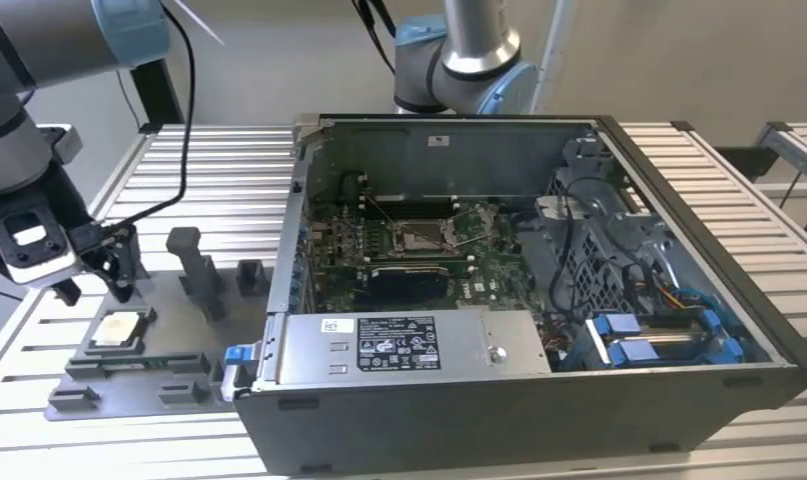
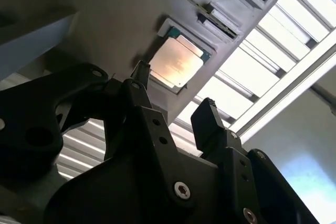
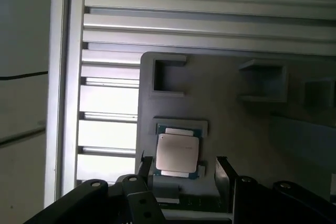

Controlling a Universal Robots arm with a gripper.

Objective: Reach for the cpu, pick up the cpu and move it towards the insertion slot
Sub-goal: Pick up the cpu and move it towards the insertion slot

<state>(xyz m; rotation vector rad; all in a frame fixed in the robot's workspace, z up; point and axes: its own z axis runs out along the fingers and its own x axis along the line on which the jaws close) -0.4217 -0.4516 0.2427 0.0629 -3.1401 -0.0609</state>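
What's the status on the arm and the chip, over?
Fingers open, empty, poised near small flat square silvery-beige cpu. Cpu seated in grey plastic fixture, not yet lifted. Nothing between them.

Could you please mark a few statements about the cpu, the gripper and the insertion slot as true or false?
1. The cpu lies on the grey fixture plate, outside the computer case. True.
2. The fingers of the gripper are shut on the cpu. False: they stand open and hold nothing; the cpu shows between them in both wrist views.
3. The insertion slot sits on the green board inside the open computer case. True.
4. The gripper hangs over the insertion slot. False: it is over the grey fixture plate, to the exterior view's left of the computer case.
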